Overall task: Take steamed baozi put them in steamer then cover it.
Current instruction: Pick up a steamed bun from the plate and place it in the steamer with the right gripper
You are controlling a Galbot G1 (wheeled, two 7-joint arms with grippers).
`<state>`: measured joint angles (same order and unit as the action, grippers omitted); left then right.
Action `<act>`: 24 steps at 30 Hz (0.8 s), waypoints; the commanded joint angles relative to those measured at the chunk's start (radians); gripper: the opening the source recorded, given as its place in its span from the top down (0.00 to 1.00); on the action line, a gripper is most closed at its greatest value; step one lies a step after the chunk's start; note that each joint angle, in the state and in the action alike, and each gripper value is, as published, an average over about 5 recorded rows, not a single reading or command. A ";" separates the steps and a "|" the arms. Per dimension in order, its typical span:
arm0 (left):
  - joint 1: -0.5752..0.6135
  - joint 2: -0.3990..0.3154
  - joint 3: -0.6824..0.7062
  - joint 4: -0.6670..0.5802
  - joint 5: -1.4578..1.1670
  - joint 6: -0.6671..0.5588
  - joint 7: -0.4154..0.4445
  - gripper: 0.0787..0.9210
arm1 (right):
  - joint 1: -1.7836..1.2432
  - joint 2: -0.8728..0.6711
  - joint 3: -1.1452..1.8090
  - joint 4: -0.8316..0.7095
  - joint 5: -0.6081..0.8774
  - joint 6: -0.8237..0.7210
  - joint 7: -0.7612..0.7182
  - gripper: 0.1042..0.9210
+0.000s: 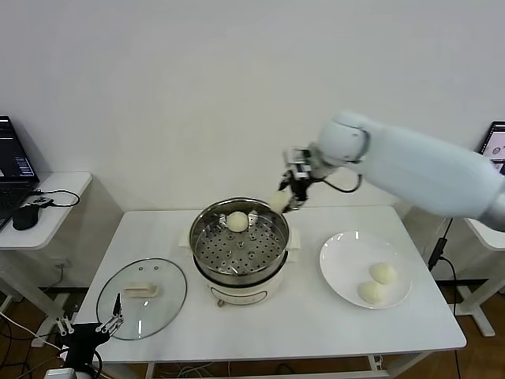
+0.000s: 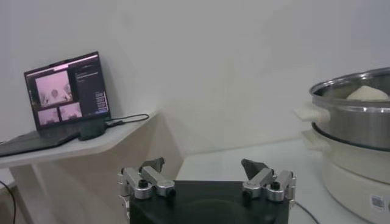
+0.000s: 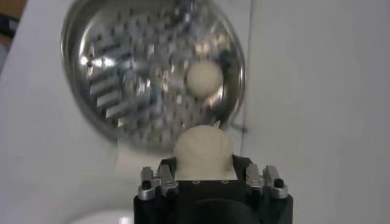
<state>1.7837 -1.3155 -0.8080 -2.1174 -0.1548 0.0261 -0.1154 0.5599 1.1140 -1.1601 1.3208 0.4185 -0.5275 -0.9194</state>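
Note:
The steel steamer (image 1: 211, 223) on its cream base stands mid-table with one baozi (image 1: 237, 222) on the perforated tray near the far rim. My right gripper (image 1: 282, 201) hangs over the steamer's far right rim, shut on a second baozi (image 3: 204, 152); the wrist view shows the steamer (image 3: 103, 85) and the bun inside (image 3: 204, 78) below it. Two more baozi (image 1: 383, 273) (image 1: 371, 292) lie on the white plate (image 1: 339, 260) at the right. The left gripper (image 1: 110, 322) is parked open near the table's front left corner, its fingers (image 2: 151, 165) wide apart and holding nothing.
The glass lid (image 1: 142, 298) with cream handle lies flat on the table left of the steamer, just beside the left gripper. A side table with a laptop (image 2: 66, 91) stands at the left. A monitor edge (image 1: 495, 146) shows at the far right.

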 commanded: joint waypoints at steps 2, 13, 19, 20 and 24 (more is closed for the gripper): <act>-0.001 0.001 -0.009 0.001 -0.001 0.000 0.000 0.12 | -0.117 0.287 -0.035 -0.146 0.087 -0.100 0.074 0.40; -0.014 0.000 -0.010 0.012 -0.002 -0.001 0.000 0.12 | -0.212 0.376 -0.008 -0.290 0.018 -0.093 0.118 0.40; -0.016 -0.005 0.000 0.015 0.001 -0.003 -0.001 0.12 | -0.231 0.391 -0.007 -0.317 -0.014 -0.090 0.127 0.39; -0.016 -0.006 0.000 0.015 0.001 -0.003 -0.001 0.12 | -0.229 0.388 -0.005 -0.314 -0.017 -0.089 0.124 0.38; -0.016 -0.006 0.000 0.012 0.001 -0.003 -0.001 0.12 | -0.177 0.335 0.003 -0.263 -0.029 -0.070 0.064 0.27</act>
<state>1.7668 -1.3214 -0.8082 -2.1048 -0.1542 0.0226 -0.1162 0.3718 1.4438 -1.1640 1.0671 0.4140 -0.6018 -0.8221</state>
